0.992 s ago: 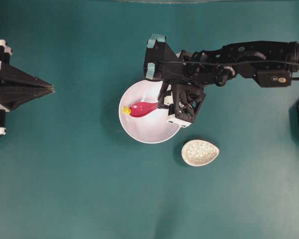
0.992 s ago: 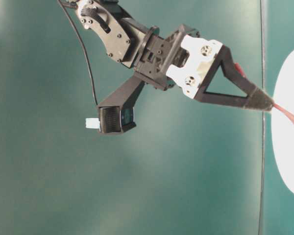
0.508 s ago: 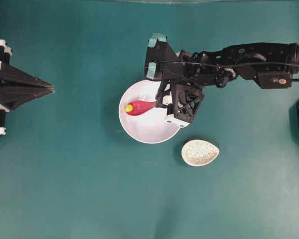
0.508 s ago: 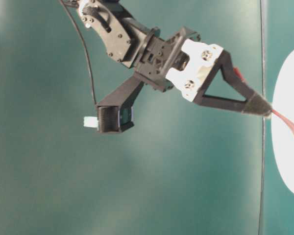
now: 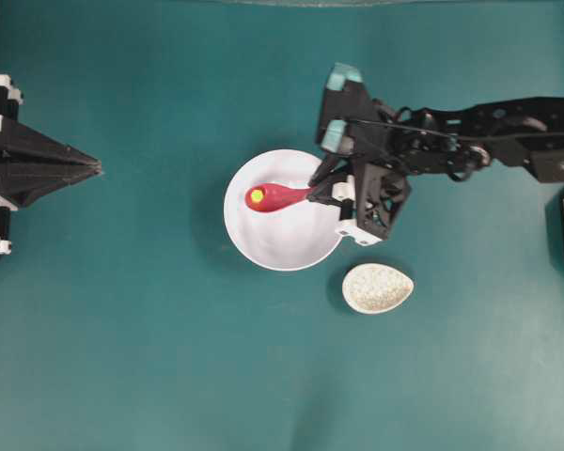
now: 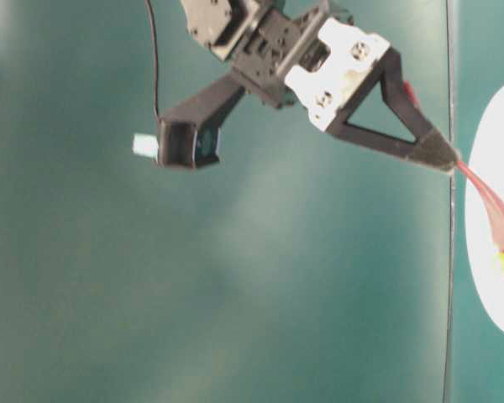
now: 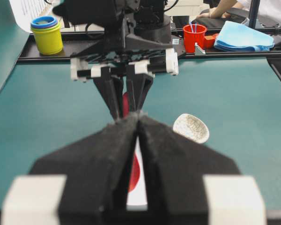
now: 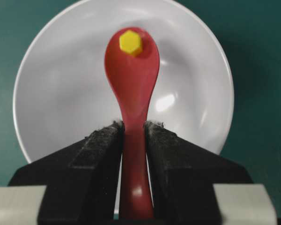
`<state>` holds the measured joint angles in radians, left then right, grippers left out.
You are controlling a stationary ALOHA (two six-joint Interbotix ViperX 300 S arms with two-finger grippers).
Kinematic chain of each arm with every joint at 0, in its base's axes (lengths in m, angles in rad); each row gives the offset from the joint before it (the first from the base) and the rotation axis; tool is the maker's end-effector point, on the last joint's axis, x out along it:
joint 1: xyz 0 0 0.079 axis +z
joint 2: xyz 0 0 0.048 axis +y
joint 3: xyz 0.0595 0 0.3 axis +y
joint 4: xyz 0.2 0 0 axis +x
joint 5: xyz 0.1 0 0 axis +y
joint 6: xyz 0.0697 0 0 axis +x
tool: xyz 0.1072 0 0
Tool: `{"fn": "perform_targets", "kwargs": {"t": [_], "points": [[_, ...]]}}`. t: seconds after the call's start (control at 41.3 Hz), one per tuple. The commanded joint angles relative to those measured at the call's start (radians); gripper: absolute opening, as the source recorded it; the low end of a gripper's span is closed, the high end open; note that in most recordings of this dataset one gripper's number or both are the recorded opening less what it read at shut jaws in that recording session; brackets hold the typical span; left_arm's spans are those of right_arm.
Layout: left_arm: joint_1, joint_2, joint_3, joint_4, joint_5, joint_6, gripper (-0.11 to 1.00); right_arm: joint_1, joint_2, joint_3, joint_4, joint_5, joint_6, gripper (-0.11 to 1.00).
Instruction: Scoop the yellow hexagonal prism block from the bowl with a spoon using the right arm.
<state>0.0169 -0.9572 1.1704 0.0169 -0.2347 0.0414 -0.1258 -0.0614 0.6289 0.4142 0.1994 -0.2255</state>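
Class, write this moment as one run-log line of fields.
right tool: shut on spoon | yellow block: in scoop | spoon: over bowl | left tool: shut, idle

Evenly lit from above, bright, no harsh shadows. Soft dark shadow under the bowl [image 5: 263, 249] and beside the speckled dish [image 5: 377, 287] on the green table [image 5: 150, 329]. Glare patch on the bowl's inner wall just right of the spoon [image 8: 132, 89], ahead of the right fingers [image 8: 99, 154]. Table-level view hazy, pale blotches across the green. Left fingers [image 7: 112, 154] blurred and close; background behind them sharp.
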Motion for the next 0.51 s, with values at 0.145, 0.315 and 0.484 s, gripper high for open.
{"fn": "perform_targets", "kwargs": {"t": [0.145,0.315,0.484], "points": [[0.002,0.006,-0.029,0.002,-0.005,0.002,0.08,0.037,-0.078,0.071,0.015,-0.15,0.011,0.24],[0.002,0.005,-0.029,0.002,-0.005,0.002,0.08,0.058,-0.106,0.133,0.015,-0.256,0.034,0.24],[0.002,0.006,-0.029,0.002,-0.006,0.002,0.08,0.074,-0.123,0.179,0.015,-0.339,0.054,0.24]]}}
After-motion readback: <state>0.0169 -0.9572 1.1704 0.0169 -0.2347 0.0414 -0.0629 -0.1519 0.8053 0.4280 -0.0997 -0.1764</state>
